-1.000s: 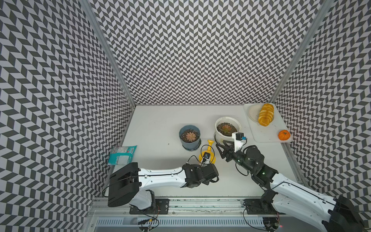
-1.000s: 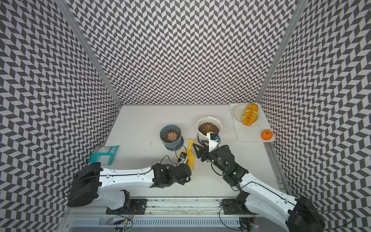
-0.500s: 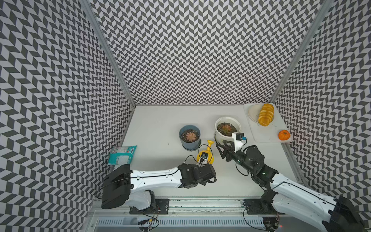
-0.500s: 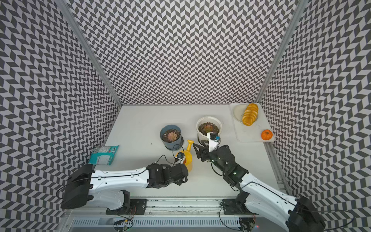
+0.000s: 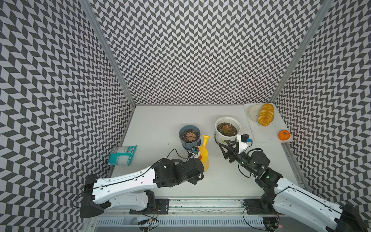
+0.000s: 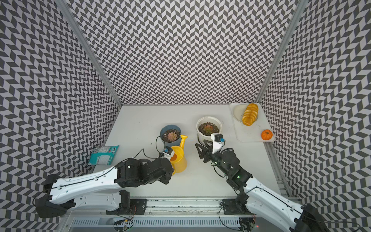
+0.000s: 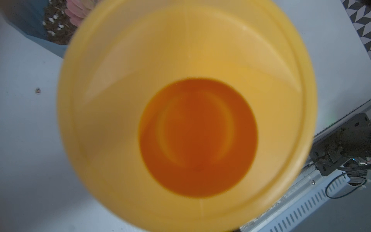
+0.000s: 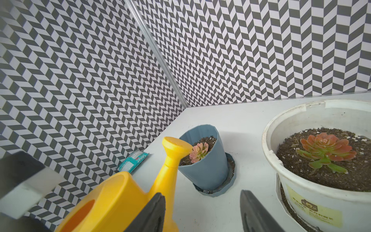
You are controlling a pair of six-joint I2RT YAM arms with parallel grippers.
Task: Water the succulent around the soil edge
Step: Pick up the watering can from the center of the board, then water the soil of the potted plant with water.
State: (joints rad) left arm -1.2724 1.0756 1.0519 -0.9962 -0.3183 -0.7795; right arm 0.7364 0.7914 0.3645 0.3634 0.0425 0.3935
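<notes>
White-potted rosette (image 8: pixel 325 152) just off the right gripper (image 8: pixel 202 213) with fingers (image 8: pixel 253 213) parted and empty, yellow watering can (image 6: pixel 179 160) gripped shut by the left gripper (image 6: pixel 170 160), its spout by the succulent (image 5: pixel 190 135) and soil edge (image 5: pixel 183 137) beyond

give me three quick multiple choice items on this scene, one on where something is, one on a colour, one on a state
1. The yellow plastic watering can stands:
A. near the round blue-grey plastic pot
B. on the white tray
C. on the teal packet

2. The pot of the darker red-green rosette is:
A. black
B. white
C. yellow

3. The right gripper is:
A. shut on the can
B. shut on a pot
C. open, holding nothing

Key: 1 A, its spout rises beside that pot in both top views. 2 B, a white rim surrounds its soil. 3 C, the right wrist view shows bare table between its parted jaws.
</notes>
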